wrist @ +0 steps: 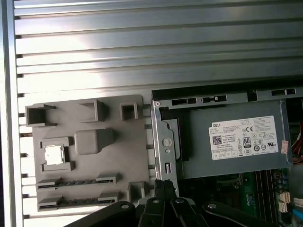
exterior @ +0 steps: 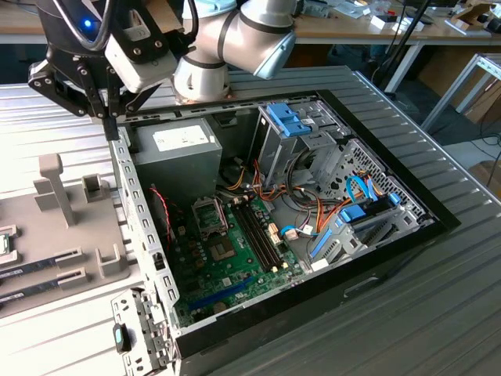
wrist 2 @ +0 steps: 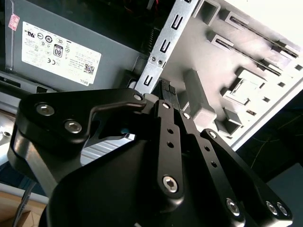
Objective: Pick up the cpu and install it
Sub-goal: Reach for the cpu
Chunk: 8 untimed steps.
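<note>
Your gripper (wrist: 164,186) hangs over the metal edge of the computer case (wrist: 163,142). Its fingers seem pressed together with nothing between them, though this part is not so clear. The cpu (wrist: 53,154) lies flat in its pocket on the grey tray (wrist: 132,151), well apart from the gripper. For a good pick, I think you should spread the fingers early and come down straight, centred on the chip.
</note>
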Motion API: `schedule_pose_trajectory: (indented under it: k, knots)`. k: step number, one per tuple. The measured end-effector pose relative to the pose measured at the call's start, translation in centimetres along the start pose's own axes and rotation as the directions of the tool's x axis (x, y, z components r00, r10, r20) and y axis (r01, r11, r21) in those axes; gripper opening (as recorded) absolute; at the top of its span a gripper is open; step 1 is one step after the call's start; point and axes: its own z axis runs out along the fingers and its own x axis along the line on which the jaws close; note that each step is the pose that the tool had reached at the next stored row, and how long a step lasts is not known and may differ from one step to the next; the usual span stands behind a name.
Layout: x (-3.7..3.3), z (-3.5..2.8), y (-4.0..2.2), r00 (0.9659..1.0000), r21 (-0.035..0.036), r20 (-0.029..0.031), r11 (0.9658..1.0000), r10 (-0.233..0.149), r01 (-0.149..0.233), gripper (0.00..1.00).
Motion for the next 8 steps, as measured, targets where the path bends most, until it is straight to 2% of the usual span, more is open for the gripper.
schedule_pose_trajectory:
  k: [8]
  knots:
    - [0.32,0.0,-0.03,1.0,0.0,0.0,1.0,0.0,0.0,0.11]
